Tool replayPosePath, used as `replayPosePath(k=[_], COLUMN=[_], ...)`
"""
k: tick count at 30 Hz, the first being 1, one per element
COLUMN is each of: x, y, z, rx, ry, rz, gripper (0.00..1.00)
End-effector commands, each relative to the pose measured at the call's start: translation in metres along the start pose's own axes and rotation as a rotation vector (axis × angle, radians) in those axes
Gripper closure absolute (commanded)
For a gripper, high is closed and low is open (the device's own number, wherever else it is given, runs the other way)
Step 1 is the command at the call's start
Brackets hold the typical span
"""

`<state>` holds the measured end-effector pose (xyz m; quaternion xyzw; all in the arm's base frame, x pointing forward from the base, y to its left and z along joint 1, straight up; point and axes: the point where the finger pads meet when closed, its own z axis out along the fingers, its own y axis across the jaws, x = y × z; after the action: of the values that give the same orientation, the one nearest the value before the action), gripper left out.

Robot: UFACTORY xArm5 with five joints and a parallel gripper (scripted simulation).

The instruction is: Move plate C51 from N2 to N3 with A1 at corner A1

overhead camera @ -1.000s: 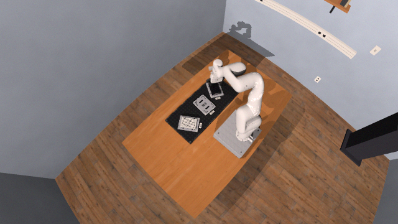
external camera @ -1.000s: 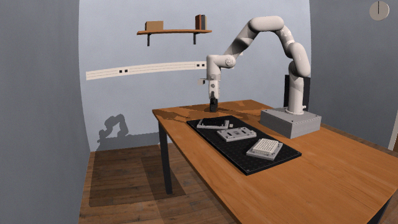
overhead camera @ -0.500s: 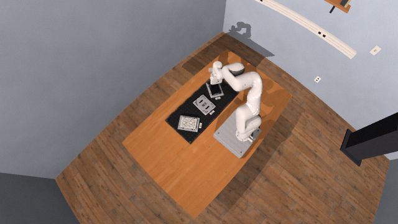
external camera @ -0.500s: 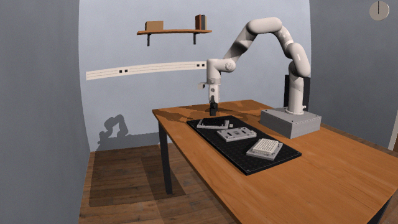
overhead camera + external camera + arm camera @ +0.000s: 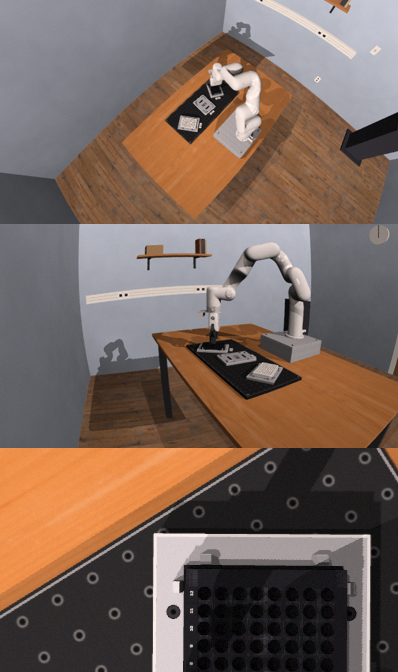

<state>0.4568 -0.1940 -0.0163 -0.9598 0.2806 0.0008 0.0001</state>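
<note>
Grey-blue walls [image 5: 40,317]. Brown wood plank floor [image 5: 124,410]. Orange wood table [image 5: 311,410] on dark legs [image 5: 165,379]. Small wood shelf [image 5: 174,255] high on wall, box and books on top. Long pale strip [image 5: 149,292] across wall. Round clock [image 5: 379,234] up in corner.
</note>
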Motion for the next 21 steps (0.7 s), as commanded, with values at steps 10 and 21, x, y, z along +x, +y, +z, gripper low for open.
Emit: replayPosePath(k=[10,21], x=[0.0015,0.0015], y=[-0.0002,-0.0002], z=[0.0037,0.0078], rx=[-0.004,-0.004], ry=[0.005,0.004], rz=[0.0,0.0], gripper=[0.0,0.0])
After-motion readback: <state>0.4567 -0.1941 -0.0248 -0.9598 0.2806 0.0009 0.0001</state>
